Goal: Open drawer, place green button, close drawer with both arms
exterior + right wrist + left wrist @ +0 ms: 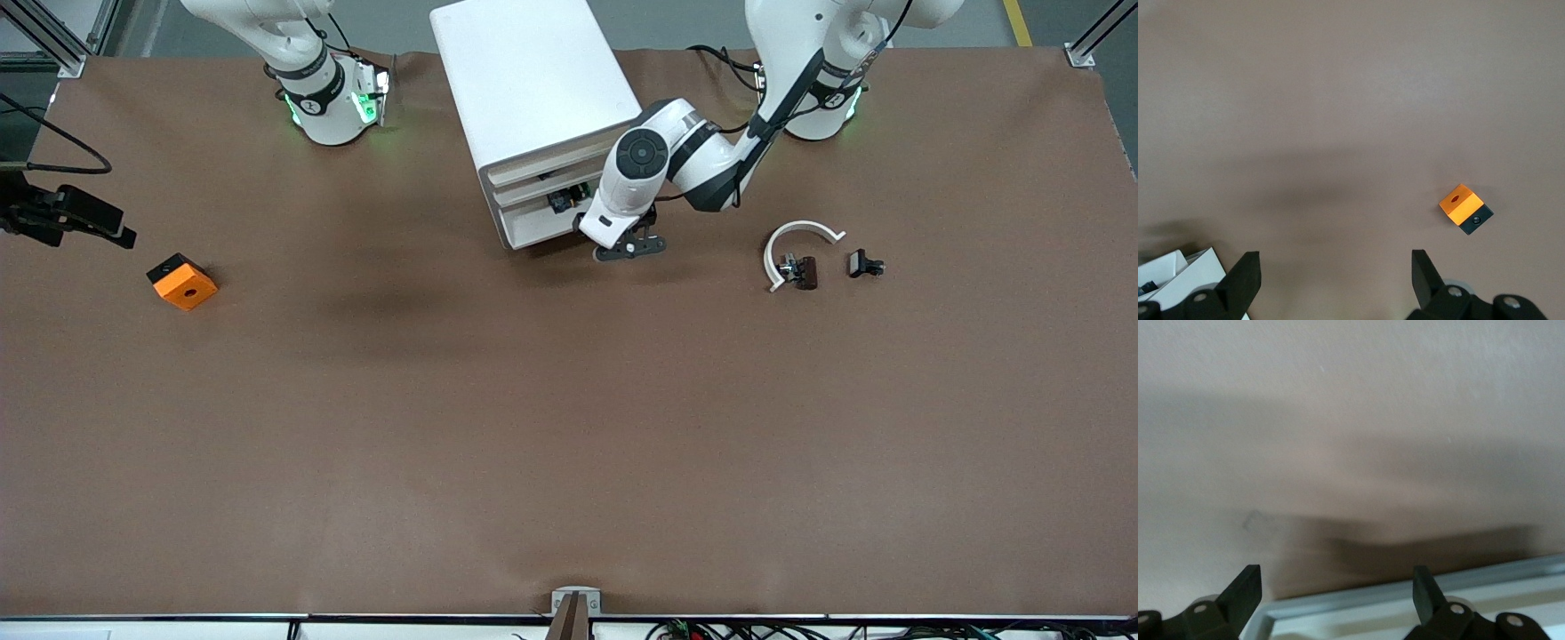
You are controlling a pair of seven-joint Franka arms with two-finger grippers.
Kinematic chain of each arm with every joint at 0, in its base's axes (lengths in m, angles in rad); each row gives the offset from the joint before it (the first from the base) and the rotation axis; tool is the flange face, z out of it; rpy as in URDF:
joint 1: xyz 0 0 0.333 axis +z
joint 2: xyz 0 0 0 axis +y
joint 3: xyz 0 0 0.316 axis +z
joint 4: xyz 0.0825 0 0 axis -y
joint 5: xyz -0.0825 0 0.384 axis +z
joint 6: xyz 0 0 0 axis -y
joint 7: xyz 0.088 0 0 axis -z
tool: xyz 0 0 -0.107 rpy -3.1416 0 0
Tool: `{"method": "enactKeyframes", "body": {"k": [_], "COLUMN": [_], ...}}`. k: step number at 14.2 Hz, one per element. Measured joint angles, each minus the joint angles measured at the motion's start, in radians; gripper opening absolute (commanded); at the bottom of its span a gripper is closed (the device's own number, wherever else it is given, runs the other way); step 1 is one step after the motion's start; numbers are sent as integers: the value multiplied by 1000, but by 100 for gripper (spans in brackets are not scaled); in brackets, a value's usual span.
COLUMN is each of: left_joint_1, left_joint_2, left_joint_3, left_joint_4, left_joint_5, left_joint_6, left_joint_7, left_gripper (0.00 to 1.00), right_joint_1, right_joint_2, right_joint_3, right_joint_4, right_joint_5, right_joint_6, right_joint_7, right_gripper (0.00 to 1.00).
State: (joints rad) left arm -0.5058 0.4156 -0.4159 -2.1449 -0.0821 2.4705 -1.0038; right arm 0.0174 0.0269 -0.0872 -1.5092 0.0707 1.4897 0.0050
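The white cabinet [533, 89] stands between the two arm bases, and its corner [1185, 273] also shows in the right wrist view. My left gripper [629, 247] is low at the cabinet's front. In the left wrist view the left gripper [1338, 577] is open over the rim of a white tray-like drawer [1405, 603] that sticks out. A small dark part with a green spot [576, 192] shows in the cabinet's front; I cannot tell whether it is the button. My right gripper [1335, 263] is open with nothing in it, high over the table between cabinet and orange cube.
An orange cube [182, 281] [1460, 203] lies toward the right arm's end. A white ring piece [796, 238] with dark clips [803, 271] [864, 264] lies toward the left arm's end. My right gripper [67, 218] juts in beside the cube.
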Motion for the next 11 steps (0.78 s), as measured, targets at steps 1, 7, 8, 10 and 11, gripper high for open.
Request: {"method": "enactKeyframes", "body": {"k": [1, 7, 8, 10, 11], "left_joint_1": [0, 0, 1, 11, 25], "left_joint_2": [2, 19, 19, 19, 19], "left_joint_3": [-17, -69, -69, -69, -69], "left_joint_4": [0, -1, 0, 11, 25], "left_joint_5": [0, 0, 0, 0, 0], "left_joint_6": [0, -3, -7, -27, -37], "left_joint_7": [-12, -77, -79, -103, -114], "left_gripper": [100, 100, 100, 100, 100], "right_joint_1": [0, 0, 0, -1, -2], "right_joint_2": [0, -1, -2, -3, -3], "right_joint_3": [2, 12, 11, 9, 8], "right_joint_4": [3, 28, 37, 48, 49], "right_joint_5": [0, -20, -21, -23, -25], "right_joint_6": [0, -27, -31, -36, -36], "right_joint_7": [0, 31, 31, 31, 32], "right_gripper": [100, 100, 100, 100, 100]}}
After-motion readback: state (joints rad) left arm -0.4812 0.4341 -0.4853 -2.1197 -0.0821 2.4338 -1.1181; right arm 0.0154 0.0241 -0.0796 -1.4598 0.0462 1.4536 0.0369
